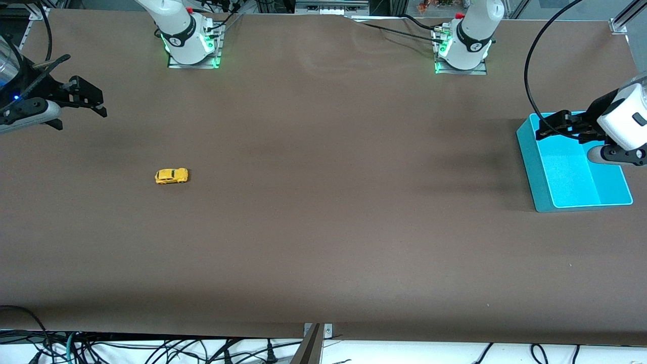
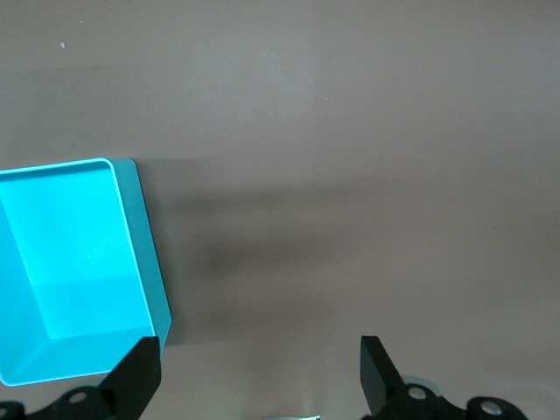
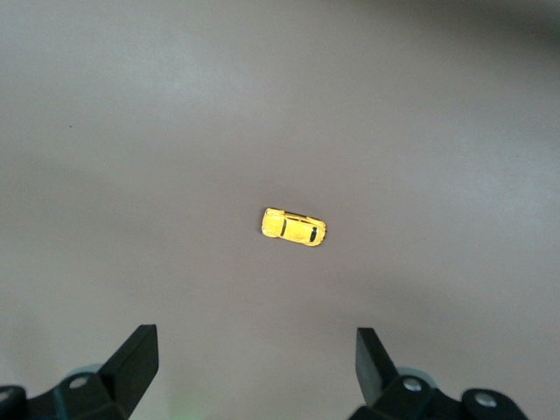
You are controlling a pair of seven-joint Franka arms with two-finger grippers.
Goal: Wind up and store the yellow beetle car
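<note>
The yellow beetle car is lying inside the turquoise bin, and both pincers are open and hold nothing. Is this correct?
Not quite. The yellow beetle car stands on the bare table toward the right arm's end, well apart from the turquoise bin, as the front view shows. The left pincer and the right pincer are indeed open and hold nothing.

my left tool [image 2: 261,372] hangs over the brown table [image 2: 367,131], its two dark fingers [image 2: 138,378] spread wide with nothing between them. a turquoise bin [image 2: 150,262] rests on the table, open side up, interior bare. one finger overlaps the bin's corner in this view; the other is over bare table. a soft shadow lies on the table just beside the bin's wall.
</note>
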